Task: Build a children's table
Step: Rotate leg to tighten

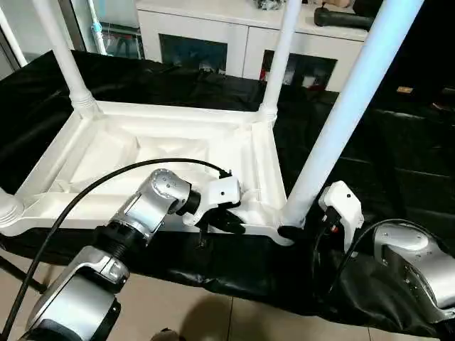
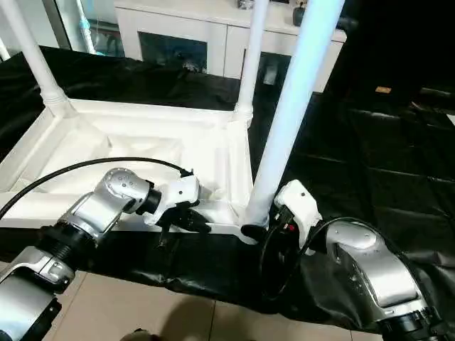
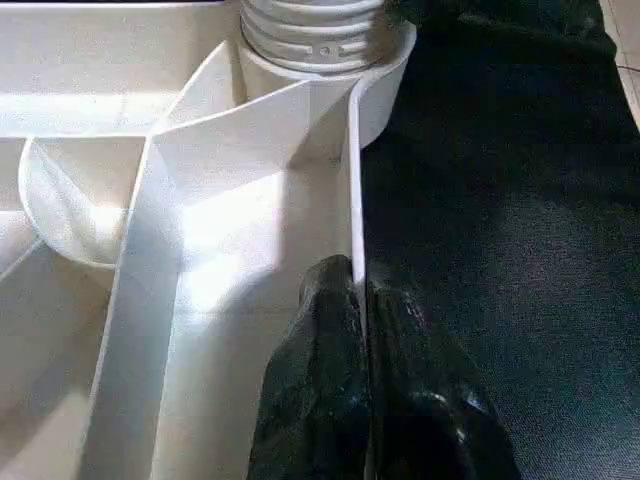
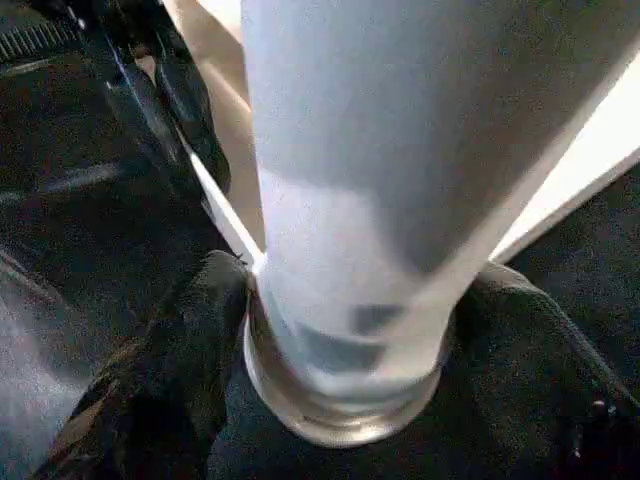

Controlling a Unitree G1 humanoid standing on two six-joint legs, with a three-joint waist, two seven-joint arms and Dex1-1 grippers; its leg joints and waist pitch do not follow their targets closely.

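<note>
The white tabletop (image 1: 142, 153) lies upside down on a black cloth, ribs facing up. Legs stand upright in its far-left socket (image 1: 64, 57) and far-right socket (image 1: 281, 57). A third leg's base (image 1: 7, 209) shows at the near-left corner. My left gripper (image 1: 227, 224) is shut on the tabletop's near rim (image 3: 355, 180), which is pinched between its black fingers (image 3: 320, 380). My right gripper (image 1: 291, 231) is closed around the base of the near-right leg (image 1: 341, 114), with one finger (image 4: 180, 340) on each side. That leg stands in the near-right corner socket and leans to the right.
A white cabinet (image 1: 213, 35) with glass doors stands behind the work surface. Black cloth (image 1: 377, 142) covers the surface to the right of the tabletop. Tiled floor (image 1: 185, 312) shows below the near edge. A black cable (image 1: 85, 192) loops over my left forearm.
</note>
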